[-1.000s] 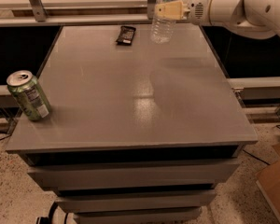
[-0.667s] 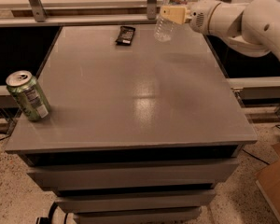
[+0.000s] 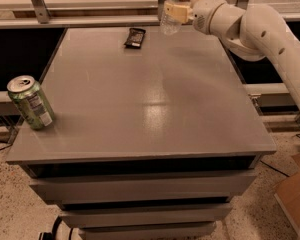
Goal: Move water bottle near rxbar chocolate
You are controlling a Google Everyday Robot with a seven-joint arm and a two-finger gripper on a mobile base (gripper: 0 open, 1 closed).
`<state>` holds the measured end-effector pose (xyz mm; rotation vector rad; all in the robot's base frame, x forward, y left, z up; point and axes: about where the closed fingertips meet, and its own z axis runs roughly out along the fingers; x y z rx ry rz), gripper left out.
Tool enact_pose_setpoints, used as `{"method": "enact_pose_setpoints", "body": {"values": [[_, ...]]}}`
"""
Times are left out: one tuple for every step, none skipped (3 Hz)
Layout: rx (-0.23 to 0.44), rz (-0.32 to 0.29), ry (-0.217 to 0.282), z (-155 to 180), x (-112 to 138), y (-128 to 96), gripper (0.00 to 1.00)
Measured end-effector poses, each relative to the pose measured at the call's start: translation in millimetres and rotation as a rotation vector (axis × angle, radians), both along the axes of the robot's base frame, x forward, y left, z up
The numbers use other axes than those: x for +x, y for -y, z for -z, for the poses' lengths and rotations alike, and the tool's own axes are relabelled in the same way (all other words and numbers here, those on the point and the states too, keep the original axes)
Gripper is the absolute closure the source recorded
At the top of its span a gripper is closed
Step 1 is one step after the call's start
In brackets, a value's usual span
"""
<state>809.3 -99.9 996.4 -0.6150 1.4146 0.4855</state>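
Observation:
The water bottle (image 3: 173, 9) is a clear plastic bottle, tilted, held above the far edge of the grey table (image 3: 145, 94). My gripper (image 3: 182, 11) is shut on the water bottle around its middle, the white arm reaching in from the right. The rxbar chocolate (image 3: 135, 37) is a small dark flat wrapper lying on the table at the far middle, a little left of and below the bottle. The bottle's base hangs clear of the tabletop.
A green soda can (image 3: 31, 103) stands at the table's left edge near the front. A pale shelf with metal posts (image 3: 37, 1) runs behind the table. A cardboard box (image 3: 295, 196) sits on the floor at the right.
My gripper has carried the water bottle, already held in the air, slightly left; the bottle now tilts. The can and bar have not moved.

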Motion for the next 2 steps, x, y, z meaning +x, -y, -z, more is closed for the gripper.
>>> {"method": "enact_pose_setpoints", "body": {"values": [[-0.067, -0.018, 0.019, 2, 13, -8, 1.0], [-0.113, -0.05, -0.014, 13, 21, -14, 1.0]]}}
